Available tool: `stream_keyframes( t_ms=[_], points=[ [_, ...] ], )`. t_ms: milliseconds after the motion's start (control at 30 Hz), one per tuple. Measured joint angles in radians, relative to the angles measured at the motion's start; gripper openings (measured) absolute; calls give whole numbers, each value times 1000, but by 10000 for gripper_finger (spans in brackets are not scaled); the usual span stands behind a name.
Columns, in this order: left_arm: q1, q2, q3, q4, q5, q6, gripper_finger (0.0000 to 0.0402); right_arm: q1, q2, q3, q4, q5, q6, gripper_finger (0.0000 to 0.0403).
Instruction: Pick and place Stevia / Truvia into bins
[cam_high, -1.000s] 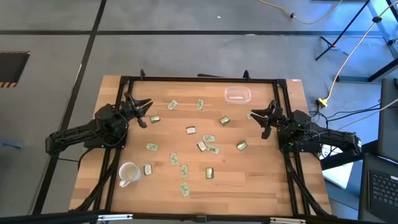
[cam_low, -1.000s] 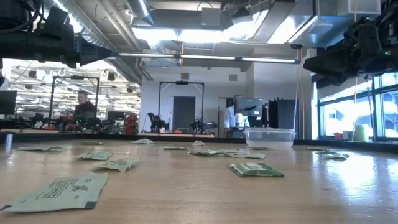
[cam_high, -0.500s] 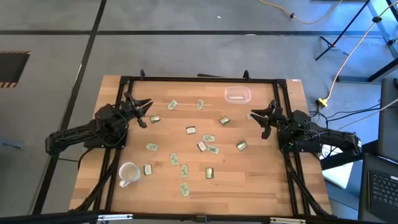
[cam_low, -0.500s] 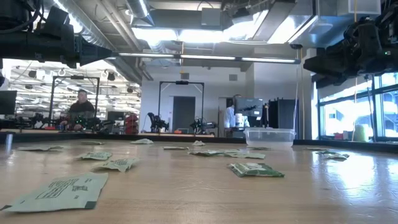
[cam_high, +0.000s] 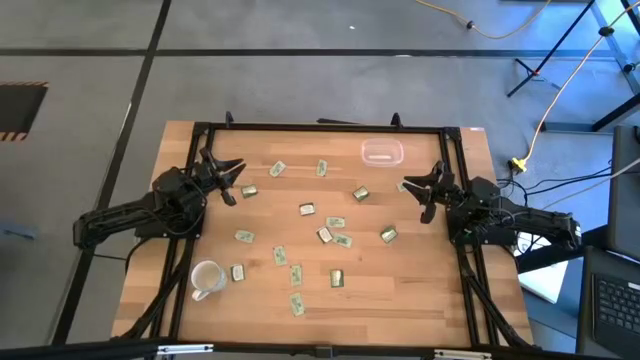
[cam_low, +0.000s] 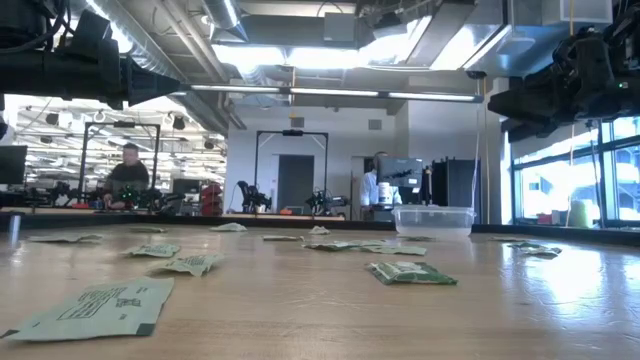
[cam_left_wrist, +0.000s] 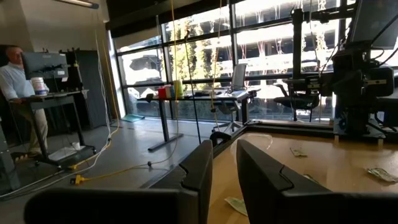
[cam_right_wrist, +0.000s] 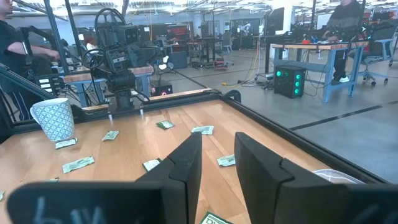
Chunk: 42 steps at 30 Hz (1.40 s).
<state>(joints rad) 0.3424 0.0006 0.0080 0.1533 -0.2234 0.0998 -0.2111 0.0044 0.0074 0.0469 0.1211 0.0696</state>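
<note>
Pale green and white paper sachets (cam_high: 307, 209) lie scattered flat over the wooden counter (cam_high: 420, 285), exactly where they lay a second ago; nothing on the surface has shifted. The small clear plastic tub with rounded corners (cam_high: 382, 152) sits at the far side, right of centre, and looks empty, with every sachet outside it. Both dark arms have held their poses too: the left end effector (cam_high: 226, 180) hangs above the left edge, near a sachet at the far left, and the right end effector (cam_high: 422, 195) hangs above the right edge, just near-right of the tub. Each has its fingers slightly spread with a visible gap and nothing between them, as both wrist views show. A white patterned mug (cam_high: 205, 279) stands at the near-left, close beside one sachet. Since nothing has moved, the task appears not to have begun: all sachets still need collecting, and the right arm looks best placed to start, being closest to the tub.
</note>
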Motion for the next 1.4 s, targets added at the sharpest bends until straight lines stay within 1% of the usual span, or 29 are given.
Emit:
stream_keyframes(
  t_ms=[333,433,567,667,767,867,967,1033,1167,1233,1267,1333,1400],
  points=[
    [0,0,0,0,0,0,68,0,0,0,12,1,3,99],
    [0,0,0,0,0,0,68,0,0,0,17,-15,55,99],
    [0,0,0,0,0,0,68,0,-1,2,60,-19,60,99],
    [0,0,0,0,0,0,68,0,1,41,15,-13,57,99],
    [0,0,0,0,0,0,68,0,40,125,-97,34,45,99],
    [0,0,0,0,0,0,68,0,141,241,-234,93,64,99],
    [0,0,0,0,0,0,68,-1,291,364,-386,170,152,99],
    [0,0,0,0,0,0,68,-8,405,444,-490,201,227,99],
    [0,0,0,0,0,0,68,-46,646,586,-700,200,419,99],
    [0,0,0,0,0,0,68,-66,757,638,-782,199,535,99],
    [0,0,0,0,0,0,68,-77,810,658,-815,198,568,99],
    [0,0,0,0,0,0,68,-94,902,685,-836,184,580,99],
    [0,0,0,0,0,0,68,-109,985,696,-819,141,579,99]
  ],
)
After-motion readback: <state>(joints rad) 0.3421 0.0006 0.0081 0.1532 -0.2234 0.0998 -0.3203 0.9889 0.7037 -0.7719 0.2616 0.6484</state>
